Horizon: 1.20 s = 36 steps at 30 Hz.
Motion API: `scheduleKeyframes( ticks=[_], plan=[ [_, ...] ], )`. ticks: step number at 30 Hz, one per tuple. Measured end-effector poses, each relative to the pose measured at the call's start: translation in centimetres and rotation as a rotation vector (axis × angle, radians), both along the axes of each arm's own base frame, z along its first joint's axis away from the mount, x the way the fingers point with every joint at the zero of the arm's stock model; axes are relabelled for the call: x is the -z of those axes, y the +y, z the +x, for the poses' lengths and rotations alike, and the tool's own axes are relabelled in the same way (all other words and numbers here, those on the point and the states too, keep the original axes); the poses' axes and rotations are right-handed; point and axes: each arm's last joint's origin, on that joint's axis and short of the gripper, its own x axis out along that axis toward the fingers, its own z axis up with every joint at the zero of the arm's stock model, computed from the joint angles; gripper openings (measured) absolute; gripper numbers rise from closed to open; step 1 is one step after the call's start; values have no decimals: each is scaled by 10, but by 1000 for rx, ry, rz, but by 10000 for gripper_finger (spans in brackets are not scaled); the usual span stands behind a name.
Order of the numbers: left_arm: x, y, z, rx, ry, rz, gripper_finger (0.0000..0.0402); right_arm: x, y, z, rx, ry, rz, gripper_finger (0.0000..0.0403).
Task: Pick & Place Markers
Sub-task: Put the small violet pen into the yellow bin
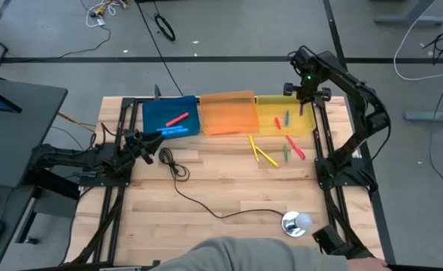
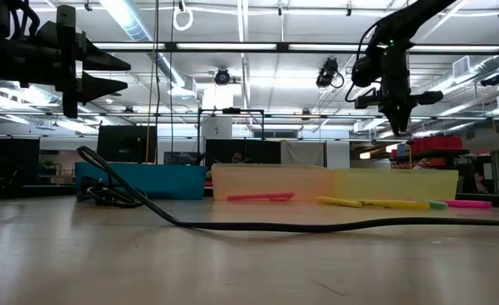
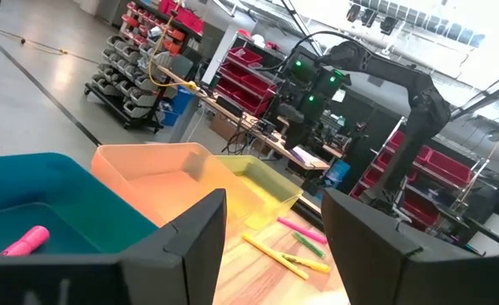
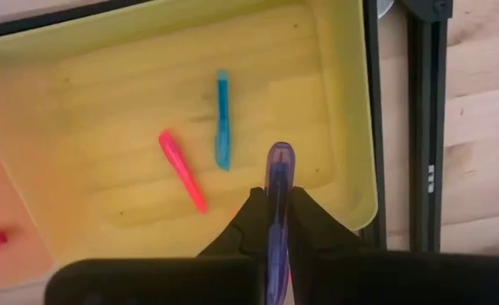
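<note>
- The wooden table (image 1: 229,192) carries three trays in a row along its far edge: a blue tray (image 1: 155,114) on the left, an orange tray (image 1: 226,113) in the middle and a yellow tray (image 1: 270,109) on the right.
- The right arm reaches over the yellow tray. The right gripper (image 4: 274,199) hangs above that tray's right part with its fingers closed tight on a purple marker (image 4: 278,182); the marker stands between the fingers, clear of the tray floor.
- The left arm is held up over the table's left side. The left gripper (image 1: 152,138) hovers just in front of the blue tray, its jaws about half spread with nothing between them.
- A thin black cable (image 1: 206,205) runs from beside the left gripper across the table toward a round silver-white object (image 1: 296,223) near the front edge.
- In the yellow tray lie a blue marker (image 4: 223,131) and a pink marker (image 4: 181,169), close together but apart.
- In the blue tray lies a red marker (image 1: 177,119), with two blue ones (image 1: 173,131) near the tray's front wall.
- On the bare wood just in front of the yellow tray lie two yellow markers (image 1: 260,150), a green marker (image 1: 286,155) and a red-pink marker (image 1: 295,147).
- Part of a person (image 1: 259,256) in a grey top shows at the table's front edge.
</note>
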Motion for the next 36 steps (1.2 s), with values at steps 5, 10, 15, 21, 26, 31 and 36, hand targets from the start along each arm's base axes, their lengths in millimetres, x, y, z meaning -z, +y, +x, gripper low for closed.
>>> scheduleKeyframes(
  ticks=[5,10,15,21,26,31,36],
  plan=[
    [0,0,0,0,0,0,200,10,-7,3,-1,26,20,11],
    [0,0,0,0,0,0,200,28,-20,6,-12,46,43,11],
    [0,-1,0,27,0,4,200,50,-30,12,-32,77,103,11],
    [0,-1,1,37,-1,6,200,74,-40,14,-47,96,178,11],
    [0,-1,1,37,0,6,200,90,-44,15,-60,109,242,11],
    [0,-1,1,37,0,6,200,92,-49,16,-58,74,213,11],
    [0,-1,1,36,0,6,200,92,-47,14,-79,83,241,16]
  ],
)
